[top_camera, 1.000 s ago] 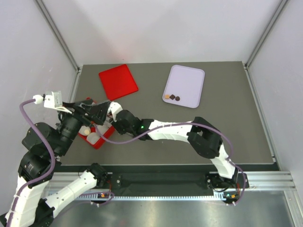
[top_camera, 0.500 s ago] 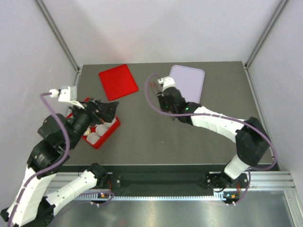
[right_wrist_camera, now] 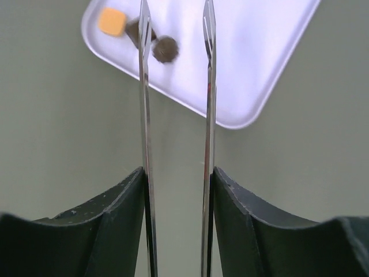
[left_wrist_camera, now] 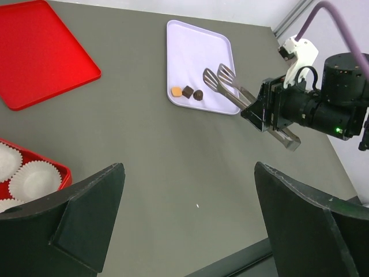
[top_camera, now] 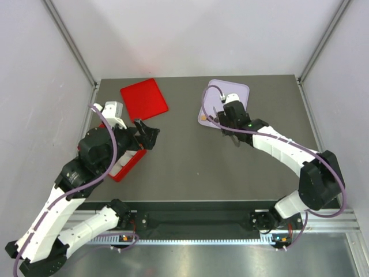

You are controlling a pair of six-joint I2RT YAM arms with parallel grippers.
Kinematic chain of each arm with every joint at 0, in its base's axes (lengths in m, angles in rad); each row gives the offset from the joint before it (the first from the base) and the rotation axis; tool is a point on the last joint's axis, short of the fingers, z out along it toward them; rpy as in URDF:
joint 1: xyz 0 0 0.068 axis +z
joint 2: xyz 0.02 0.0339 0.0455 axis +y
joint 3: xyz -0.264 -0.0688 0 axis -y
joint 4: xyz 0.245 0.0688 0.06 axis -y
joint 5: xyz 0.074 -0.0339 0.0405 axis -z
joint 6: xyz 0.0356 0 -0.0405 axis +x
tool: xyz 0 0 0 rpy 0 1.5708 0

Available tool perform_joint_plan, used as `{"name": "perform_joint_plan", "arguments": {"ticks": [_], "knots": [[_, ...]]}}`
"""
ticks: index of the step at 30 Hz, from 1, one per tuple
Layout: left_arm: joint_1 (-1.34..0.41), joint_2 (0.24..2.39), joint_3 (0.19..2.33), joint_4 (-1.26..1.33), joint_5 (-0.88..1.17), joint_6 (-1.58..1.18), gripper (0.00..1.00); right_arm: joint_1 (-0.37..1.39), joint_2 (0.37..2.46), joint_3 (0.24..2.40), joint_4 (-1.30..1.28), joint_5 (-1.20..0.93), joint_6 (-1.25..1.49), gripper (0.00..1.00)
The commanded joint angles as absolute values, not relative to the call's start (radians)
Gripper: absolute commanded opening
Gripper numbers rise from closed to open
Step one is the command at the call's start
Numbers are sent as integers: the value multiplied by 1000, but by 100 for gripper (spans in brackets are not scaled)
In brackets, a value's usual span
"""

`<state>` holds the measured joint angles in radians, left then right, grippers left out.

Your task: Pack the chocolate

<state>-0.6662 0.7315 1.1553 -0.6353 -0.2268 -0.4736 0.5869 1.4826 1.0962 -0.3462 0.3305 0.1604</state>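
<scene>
Three chocolate pieces lie on the lilac tray (left_wrist_camera: 199,49): a tan square (left_wrist_camera: 176,91), a dark square (left_wrist_camera: 187,91) and a dark round one (left_wrist_camera: 198,95). My right gripper (top_camera: 228,124) is shut on metal tongs (left_wrist_camera: 222,86). The tong blades are apart, with their tips above the tray beside the pieces. In the right wrist view the dark round piece (right_wrist_camera: 165,49) lies between the blades (right_wrist_camera: 142,115) and the tan one (right_wrist_camera: 111,21) lies left of them. My left gripper (top_camera: 147,134) is open and empty above the table beside the red box (top_camera: 128,164).
The red box holds white fluted paper cups (left_wrist_camera: 34,179) at the left. The flat red lid (top_camera: 143,99) lies at the back left. Bare grey table lies between the box and the tray. Frame posts stand at the back corners.
My right arm has swung with the tongs from the red box across to the lilac tray. My left arm has lowered and shifted right, away from the box.
</scene>
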Motion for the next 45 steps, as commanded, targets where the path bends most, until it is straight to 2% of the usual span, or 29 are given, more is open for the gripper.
{"name": "perform_joint_plan", "arguments": {"ticks": [1, 21, 45], "knots": [[-664, 733, 1154, -581, -218, -479, 99, 554, 1456, 1089, -364, 285, 120, 48], [-666, 732, 1157, -586, -218, -485, 99, 523, 1577, 1068, -307, 232, 78, 49], [-666, 723, 1163, -595, -229, -486, 99, 485, 1614, 1066, -299, 179, 104, 40]]}}
